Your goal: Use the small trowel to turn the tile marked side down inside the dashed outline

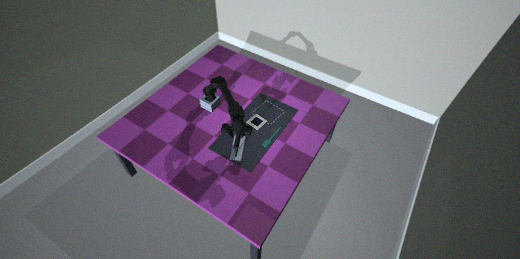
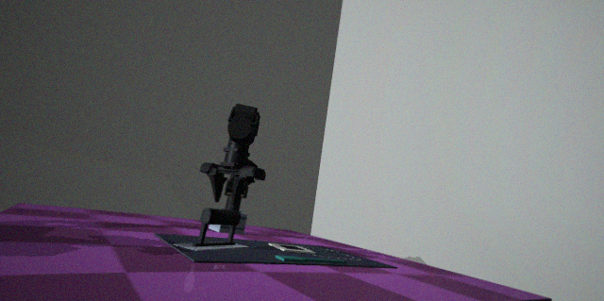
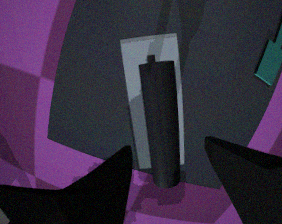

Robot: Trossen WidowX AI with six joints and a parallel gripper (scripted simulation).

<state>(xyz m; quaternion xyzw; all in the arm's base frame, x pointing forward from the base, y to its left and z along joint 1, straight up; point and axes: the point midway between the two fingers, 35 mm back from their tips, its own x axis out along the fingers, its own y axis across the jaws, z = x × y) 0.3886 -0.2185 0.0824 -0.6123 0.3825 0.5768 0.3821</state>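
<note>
Presently, claw [image 1: 237,134] [image 2: 229,198] [image 3: 168,147] hangs open, empty, above trowel [image 1: 240,151] [image 2: 220,216] [image 3: 162,125]. Fingers seem spread to straddle its raised handle, likely for lifting.

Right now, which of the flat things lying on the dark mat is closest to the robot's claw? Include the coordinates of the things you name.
The grey plate [image 1: 239,154] [image 3: 133,82] with the raised black handle; the claw [image 3: 168,144] hangs over it, its fingers apart.

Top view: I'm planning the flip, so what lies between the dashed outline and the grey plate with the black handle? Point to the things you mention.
The tile [image 1: 257,122] [image 2: 293,247] lies there, on the mat [image 1: 253,157] [image 2: 255,254] [image 3: 92,90], as the top view shows.
</note>
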